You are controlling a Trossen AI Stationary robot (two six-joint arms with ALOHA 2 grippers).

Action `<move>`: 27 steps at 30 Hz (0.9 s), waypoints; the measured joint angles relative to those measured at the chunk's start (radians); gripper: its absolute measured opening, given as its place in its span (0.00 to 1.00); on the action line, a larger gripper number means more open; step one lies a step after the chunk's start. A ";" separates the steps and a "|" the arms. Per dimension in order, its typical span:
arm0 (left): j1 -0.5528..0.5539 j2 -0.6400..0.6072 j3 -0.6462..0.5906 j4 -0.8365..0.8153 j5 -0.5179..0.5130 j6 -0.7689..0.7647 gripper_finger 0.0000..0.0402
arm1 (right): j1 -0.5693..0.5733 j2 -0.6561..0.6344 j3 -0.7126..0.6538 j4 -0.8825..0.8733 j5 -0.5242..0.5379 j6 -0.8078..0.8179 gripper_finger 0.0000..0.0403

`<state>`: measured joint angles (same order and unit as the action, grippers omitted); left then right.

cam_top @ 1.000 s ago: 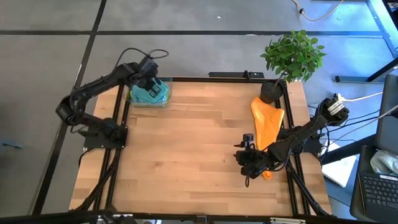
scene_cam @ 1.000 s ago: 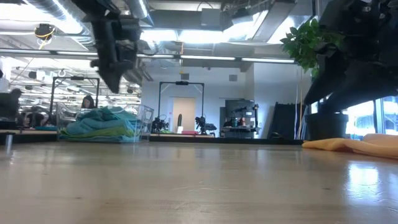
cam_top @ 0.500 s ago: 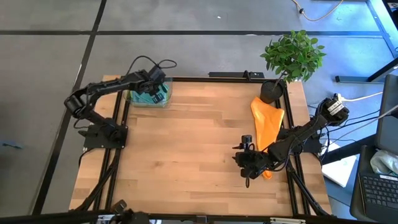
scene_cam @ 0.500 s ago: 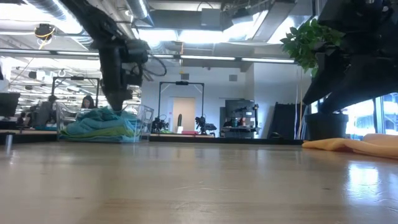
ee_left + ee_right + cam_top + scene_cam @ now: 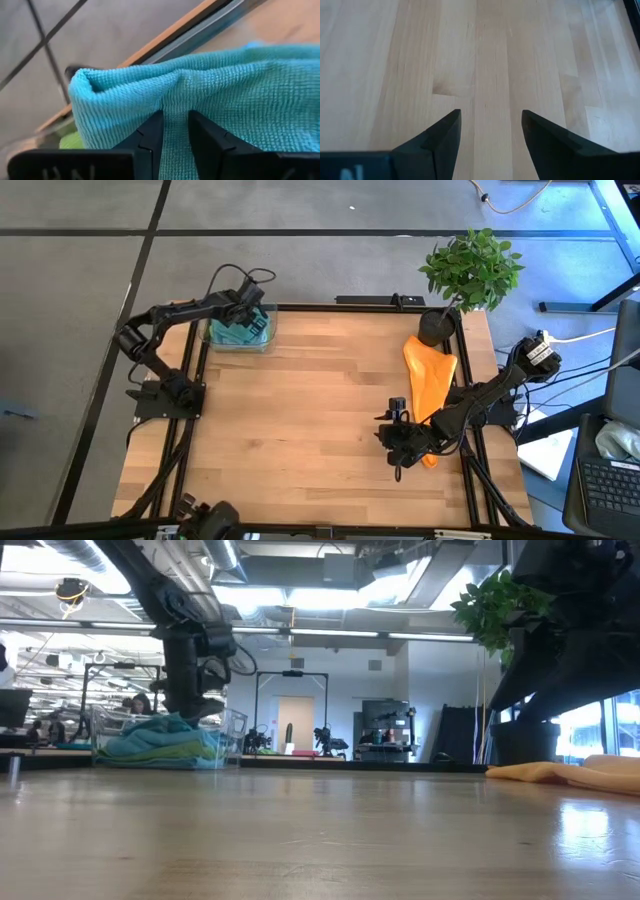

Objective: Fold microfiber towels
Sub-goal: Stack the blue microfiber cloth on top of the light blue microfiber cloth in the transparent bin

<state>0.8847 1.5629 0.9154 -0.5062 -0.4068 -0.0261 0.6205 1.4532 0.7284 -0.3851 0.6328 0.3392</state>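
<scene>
A clear basket (image 5: pixel 262 338) at the table's far left corner holds a pile of microfiber towels: a teal one (image 5: pixel 240 95) on top, a lime green one (image 5: pixel 70 142) under it. In the low view the pile (image 5: pixel 160 740) shows teal over green. My left gripper (image 5: pixel 245 320) reaches down into the basket and is part open at the teal towel. An orange towel (image 5: pixel 430 375) lies flat along the table's right edge. My right gripper (image 5: pixel 397 442) hovers open over bare wood (image 5: pixel 491 116) beside the orange towel's near end. My left gripper's two fingers stand a little apart at the teal towel (image 5: pixel 175 102), near the towel's upper edge. The fingers come slanting down from above. The towel still rests on the pile in the basket, creased where the fingers meet it.
A potted plant (image 5: pixel 470 270) stands at the far right corner, just beyond the orange towel. The middle of the wooden table (image 5: pixel 300 410) is bare. The black frame rails (image 5: pixel 190 380) run along the left and right edges.
My left gripper has come down from above the basket into it and tipped more steeply, ending on the teal towel on top of the pile. The towels and my right gripper have stayed where they were.
</scene>
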 joint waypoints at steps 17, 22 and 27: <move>0.015 0.041 0.000 -0.035 -0.149 -0.089 0.21 | 0.000 0.000 0.000 -0.003 -0.001 0.018 0.52; -0.020 0.014 0.000 -0.031 -0.106 -0.064 0.21 | 0.000 0.000 0.000 -0.006 0.000 0.021 0.52; -0.050 -0.061 0.000 -0.018 -0.132 -0.043 0.21 | 0.000 0.000 0.000 -0.005 0.001 0.020 0.52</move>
<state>0.8351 1.5018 0.9154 -0.5239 -0.5385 -0.0690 0.6205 1.4532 0.7284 -0.3904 0.6334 0.3595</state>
